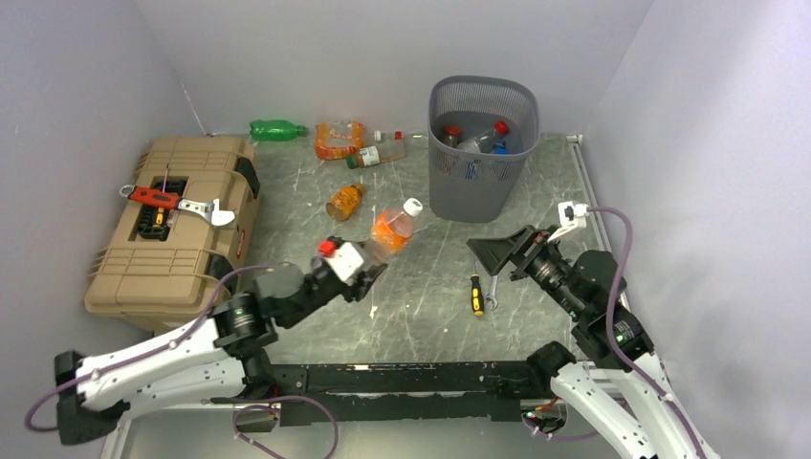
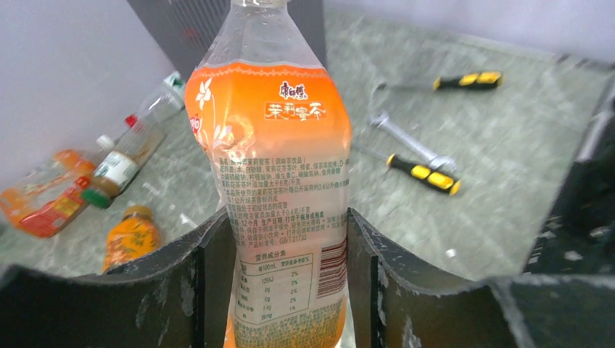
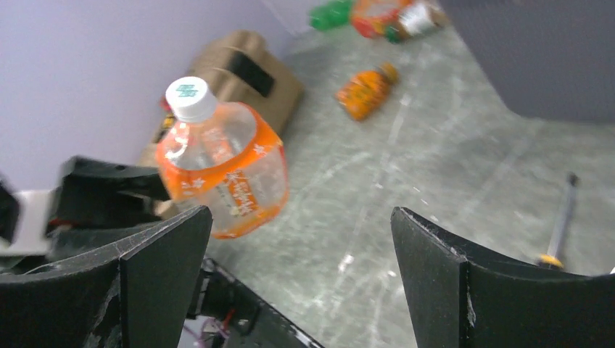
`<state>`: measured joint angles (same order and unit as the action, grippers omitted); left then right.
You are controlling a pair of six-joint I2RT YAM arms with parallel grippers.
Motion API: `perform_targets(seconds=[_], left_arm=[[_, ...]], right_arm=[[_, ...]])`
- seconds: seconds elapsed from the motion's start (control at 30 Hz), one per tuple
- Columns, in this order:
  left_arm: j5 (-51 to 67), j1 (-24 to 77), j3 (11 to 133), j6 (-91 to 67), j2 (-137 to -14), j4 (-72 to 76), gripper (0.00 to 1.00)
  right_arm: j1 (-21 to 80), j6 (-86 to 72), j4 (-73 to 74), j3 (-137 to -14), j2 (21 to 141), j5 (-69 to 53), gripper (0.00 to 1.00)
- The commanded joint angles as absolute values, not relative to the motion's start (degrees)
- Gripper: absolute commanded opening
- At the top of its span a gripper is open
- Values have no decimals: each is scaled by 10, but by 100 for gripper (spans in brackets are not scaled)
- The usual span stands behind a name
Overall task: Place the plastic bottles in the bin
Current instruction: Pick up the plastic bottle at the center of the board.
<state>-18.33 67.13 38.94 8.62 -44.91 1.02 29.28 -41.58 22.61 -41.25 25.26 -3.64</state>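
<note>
One orange-labelled bottle (image 2: 279,167) is held tilted over the bench (image 1: 421,296), short of the bin (image 1: 478,186). Gripped so low on its thin body, it could be swung loose or knocked against the tall rim in the carry. It is clamped between the jaws of the left gripper (image 2: 289,246), while the right gripper (image 3: 299,217) is seen near the bin, jaws spread wide and empty.

Probably a robotics lab cell, bare pale walls (image 1: 363,57) boxing in a grey tabletop (image 1: 421,292), tan toolbox (image 1: 172,239) left of my left fingers (image 2: 174,290), screwdriver (image 1: 475,295) to their right.
</note>
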Motion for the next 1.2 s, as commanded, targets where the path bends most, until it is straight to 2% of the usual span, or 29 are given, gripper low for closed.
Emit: perform_targets(seconds=[0.0, 0.13, 0.23, 0.4, 0.6, 0.73, 0.93, 1.17], left_arm=[[2, 621, 382, 12, -350, 1, 34], [74, 611, 378, -34, -305, 3, 35], [120, 611, 361, -77, -297, 39, 35], [142, 610, 326, -142, -293, 116, 35], [138, 611, 287, -226, -293, 206, 33], [132, 611, 257, -263, -282, 261, 32], [133, 610, 258, -270, -285, 256, 32], [139, 610, 264, -269, -293, 253, 31]], right_arm=[[292, -393, 125, -482, 276, -174, 100], [292, -423, -3, -518, 341, -302, 100], [295, -436, -41, -557, 399, -344, 100], [361, -375, -40, -618, 444, -302, 100], [477, -241, 79, -697, 499, -225, 100], [482, -218, 104, -682, 490, -189, 100], [485, -218, 115, -667, 493, -176, 99], [486, -239, 109, -670, 514, -210, 88]])
